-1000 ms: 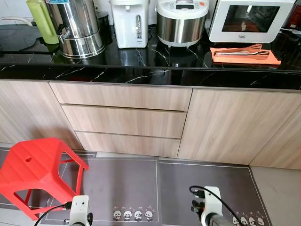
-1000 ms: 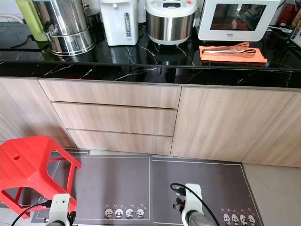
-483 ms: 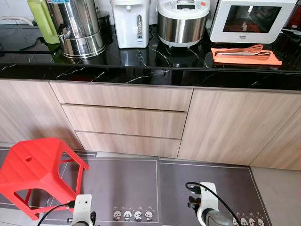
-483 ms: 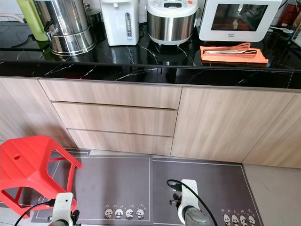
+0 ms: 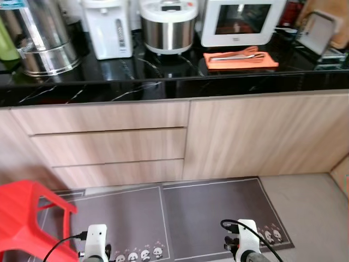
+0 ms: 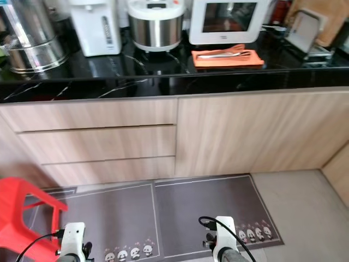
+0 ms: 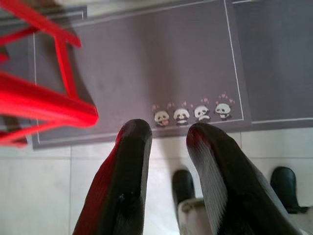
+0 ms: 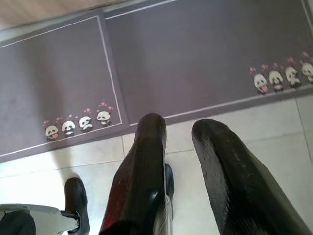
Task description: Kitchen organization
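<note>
View has swung right along the surface (image 5: pixel 163 90); stool (image 5: pixel 24 215) now at the edge.
Both grippers, left (image 7: pixel 168 139) and right (image 8: pixel 183 134), hang slightly parted, empty; walking on could clip the stool.

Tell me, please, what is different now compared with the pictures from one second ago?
Only the camera turned to the robot's right: the whole scene slid left, and a wooden cutting board came into view. The tongs lie on the orange mat as before. Both end effectors, left and right, still hang open, holding nothing.
</note>
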`<state>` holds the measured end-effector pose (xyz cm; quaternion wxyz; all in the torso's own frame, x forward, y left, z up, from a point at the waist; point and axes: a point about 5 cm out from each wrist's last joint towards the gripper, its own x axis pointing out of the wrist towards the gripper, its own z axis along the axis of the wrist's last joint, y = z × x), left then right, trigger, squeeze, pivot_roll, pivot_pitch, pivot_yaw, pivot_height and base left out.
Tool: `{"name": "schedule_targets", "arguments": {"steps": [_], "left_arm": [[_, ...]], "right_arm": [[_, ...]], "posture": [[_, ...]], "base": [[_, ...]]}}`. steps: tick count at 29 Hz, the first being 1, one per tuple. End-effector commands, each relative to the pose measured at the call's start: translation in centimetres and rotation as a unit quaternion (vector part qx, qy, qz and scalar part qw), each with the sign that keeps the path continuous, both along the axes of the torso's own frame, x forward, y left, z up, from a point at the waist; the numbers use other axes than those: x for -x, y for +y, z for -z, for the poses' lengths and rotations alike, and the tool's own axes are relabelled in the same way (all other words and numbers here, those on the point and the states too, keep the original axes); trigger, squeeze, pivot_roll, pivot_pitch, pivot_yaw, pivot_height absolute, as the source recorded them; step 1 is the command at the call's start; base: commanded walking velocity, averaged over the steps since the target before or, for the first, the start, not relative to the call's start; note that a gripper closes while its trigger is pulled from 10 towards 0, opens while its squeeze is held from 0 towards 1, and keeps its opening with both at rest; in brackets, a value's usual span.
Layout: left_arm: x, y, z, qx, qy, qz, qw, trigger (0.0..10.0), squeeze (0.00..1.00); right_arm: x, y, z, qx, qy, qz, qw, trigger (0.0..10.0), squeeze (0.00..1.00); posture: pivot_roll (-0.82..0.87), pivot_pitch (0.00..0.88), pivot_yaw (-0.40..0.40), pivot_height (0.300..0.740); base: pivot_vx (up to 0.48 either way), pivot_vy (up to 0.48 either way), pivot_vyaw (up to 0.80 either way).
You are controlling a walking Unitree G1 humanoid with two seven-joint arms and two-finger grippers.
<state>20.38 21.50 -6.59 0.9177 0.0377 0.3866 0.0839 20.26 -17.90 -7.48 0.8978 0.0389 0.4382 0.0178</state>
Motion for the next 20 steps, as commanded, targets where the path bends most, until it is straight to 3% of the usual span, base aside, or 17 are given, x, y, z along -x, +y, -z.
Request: {"name": "schedule_targets", "arguments": {"steps": [1,9,20], "left_arm": [[-0.04,0.17,-0.05,-0.009,0.002,0.004,1.0,10.0,0.0],[0.31,0.1,0.14,-0.021,0.006,0.011,1.0,10.0,0.0],[0.39,0.15,0.17,-0.018,0.007,0.011,1.0,10.0,0.0]], "right_arm": [[0.0,0.09,0.04,-0.002,0.006,-0.001,1.0,10.0,0.0],[0.01,0.04,0.05,0.0,0.009,-0.002,1.0,10.0,0.0],[-0.26,-0.03,-0.09,0.0,0.008,-0.003,1.0,10.0,0.0]], "posture": [[0.03,0.0,-0.003,0.74],[0.04,0.0,0.0,0.74],[0.03,0.0,0.001,0.74]], "base": [[0.0,-0.48,-0.7],[0.0,-0.294,-0.7],[0.0,0.0,-0.71]]}}
